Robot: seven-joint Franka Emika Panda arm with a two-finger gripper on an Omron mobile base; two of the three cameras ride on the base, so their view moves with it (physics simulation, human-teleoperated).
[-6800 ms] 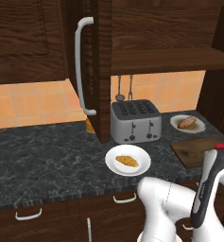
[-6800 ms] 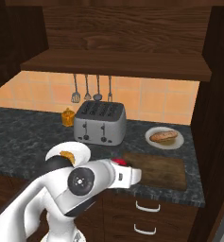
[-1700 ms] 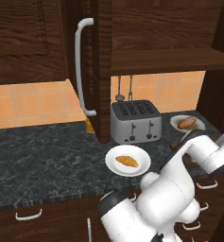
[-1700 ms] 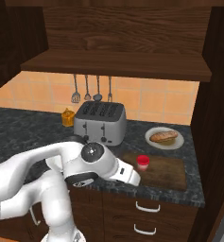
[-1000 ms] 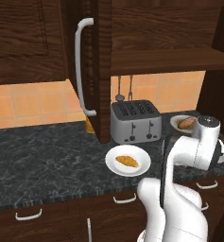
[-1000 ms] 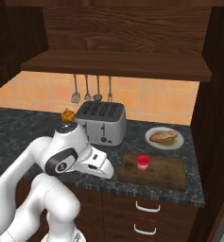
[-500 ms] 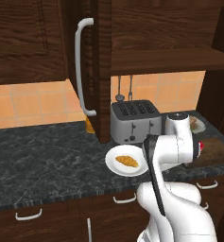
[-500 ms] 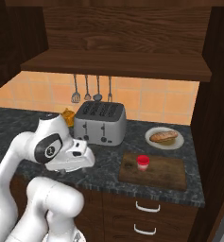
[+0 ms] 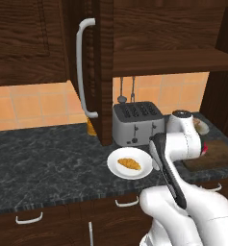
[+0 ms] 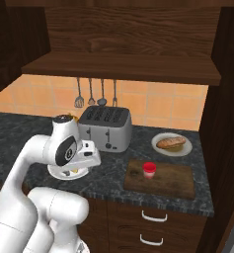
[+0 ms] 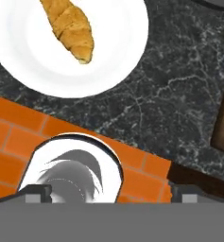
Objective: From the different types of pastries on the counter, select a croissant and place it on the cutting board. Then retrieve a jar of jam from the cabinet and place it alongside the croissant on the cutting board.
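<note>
The croissant (image 11: 71, 26) lies on a white plate (image 11: 118, 56) on the black counter (image 11: 179, 94); the left base view also shows this croissant (image 9: 129, 164). My gripper (image 11: 112, 193) hangs above the counter just off the plate's rim, open, with nothing between its fingertips. The jar of jam (image 10: 148, 169), red-lidded, stands upright on the left part of the cutting board (image 10: 173, 180). The other pastry (image 10: 171, 143) rests on its own plate behind the board. The cabinet (image 9: 33, 43) with its white bar handle (image 9: 82, 72) hangs at upper left.
A silver toaster (image 10: 104, 128) stands against the tiled wall between the two plates, with utensils (image 10: 91, 94) hanging above it. A wooden shelf (image 10: 123, 66) overhangs the counter. Drawers with white handles (image 10: 155, 216) sit below. A dark side wall (image 10: 224, 123) closes the right end.
My arm has swung left from the cutting board to above the croissant's plate. The jar has been set down on the board and the pastries have not moved.
</note>
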